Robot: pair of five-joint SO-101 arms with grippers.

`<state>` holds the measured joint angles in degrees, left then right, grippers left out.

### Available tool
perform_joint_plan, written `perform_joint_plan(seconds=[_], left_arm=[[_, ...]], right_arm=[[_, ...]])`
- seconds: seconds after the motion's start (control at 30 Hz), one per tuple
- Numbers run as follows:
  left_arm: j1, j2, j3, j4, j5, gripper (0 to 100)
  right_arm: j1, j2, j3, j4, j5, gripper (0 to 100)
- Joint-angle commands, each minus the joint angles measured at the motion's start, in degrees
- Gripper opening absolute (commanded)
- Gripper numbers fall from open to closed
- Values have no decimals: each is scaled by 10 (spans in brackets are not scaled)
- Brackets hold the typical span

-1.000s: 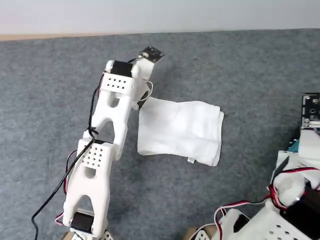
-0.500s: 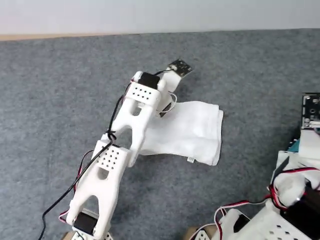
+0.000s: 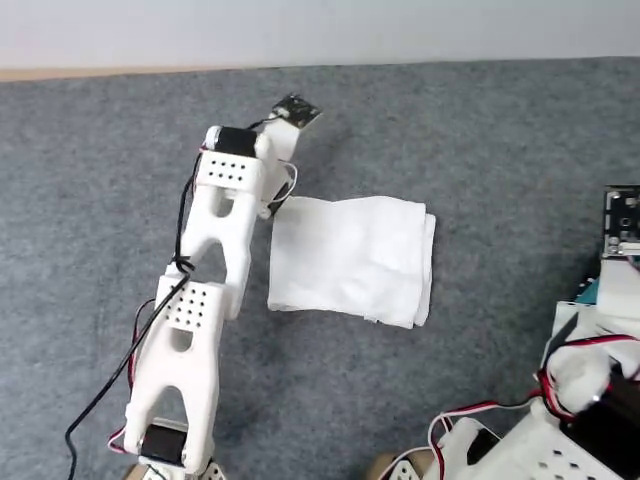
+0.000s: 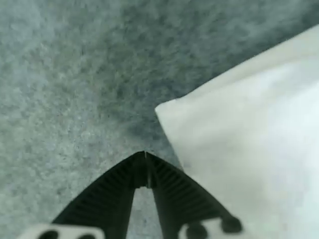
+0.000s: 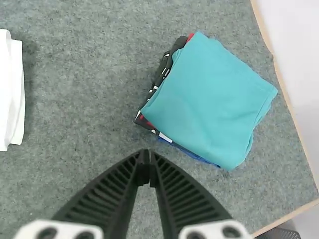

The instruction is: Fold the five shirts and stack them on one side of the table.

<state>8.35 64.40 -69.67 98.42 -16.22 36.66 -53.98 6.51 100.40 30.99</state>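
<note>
A folded white shirt (image 3: 350, 258) lies mid-table on the grey carpet. The left arm stretches up along the shirt's left side. Its gripper (image 4: 145, 157) is shut and empty, hovering over bare carpet just off a corner of the white shirt (image 4: 249, 129). My right gripper (image 5: 145, 154) is shut and empty above the carpet, close to a stack of folded shirts with a teal shirt (image 5: 212, 99) on top. An edge of the white shirt (image 5: 11, 89) also lies at the side of the right wrist view.
The right arm's base and wires (image 3: 560, 400) fill the lower right corner of the high view, with a sliver of the teal stack (image 3: 590, 290) beside them. The table's tan edge (image 5: 279, 74) runs just beyond the stack. Open carpet surrounds the white shirt.
The left arm swung right over the shirt, then back left to the shirt's upper left corner. The white shirt now lies shifted slightly left.
</note>
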Motion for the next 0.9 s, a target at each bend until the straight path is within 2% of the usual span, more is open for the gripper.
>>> perform_joint_plan(seconds=[0.0,0.23,0.37,0.5,0.87], left_arm=[[5,-13,-65,23,-4,6],[63,-68,-73,18,-4,6],[83,-45,-62,-33,-4,6],[73,11,-61,-79,-4,6],[-2,37,-72,-34,-4,6]], right_arm=[[5,-3,-3,10,4,10],[5,-3,-3,10,4,10],[5,-3,-3,10,4,10],[5,-3,-3,10,5,10],[5,-3,-3,10,6,10]])
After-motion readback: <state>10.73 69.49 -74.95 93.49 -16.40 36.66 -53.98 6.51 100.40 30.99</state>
